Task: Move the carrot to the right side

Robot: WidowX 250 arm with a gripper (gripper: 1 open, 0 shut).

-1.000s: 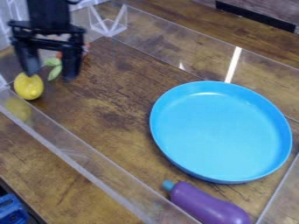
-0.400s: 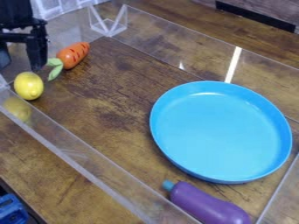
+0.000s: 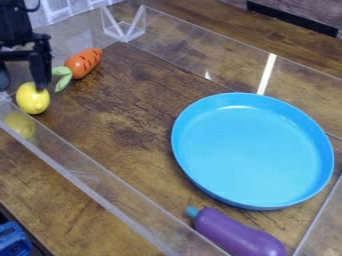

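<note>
At the far left edge of the view the black pincer (image 3: pixel 23 62) points straight down with its two fingers (image 3: pixel 42 66) spread wide apart and nothing between them. It hangs low over the wooden worktop (image 3: pixel 147 100), directly above and just behind the yellow lemon (image 3: pixel 32 98), whose top sits close below the fingertips; whether they touch the lemon cannot be told from this angle. The carrot (image 3: pixel 80 64) lies on the worktop just to the right of the pincer, in the upper left part of the view, tilted so that its orange body points up and to the right while its green leafy top (image 3: pixel 60 78) points down and to the left, toward the lemon. The carrot is free of the pincer, with a small gap between its leaves and the nearer finger. A clear plastic wall (image 3: pixel 80 170) runs around the work area, and its near side cuts diagonally across the lower left. A large round blue plate (image 3: pixel 254 150) rests on the right half of the worktop, well apart from the carrot and lemon. Near the bottom edge, just below the plate's rim, a purple eggplant (image 3: pixel 238 237) lies on its side with its green cap to the left. A clear stand-like piece (image 3: pixel 123 20) sits at the top, behind the carrot.
</note>
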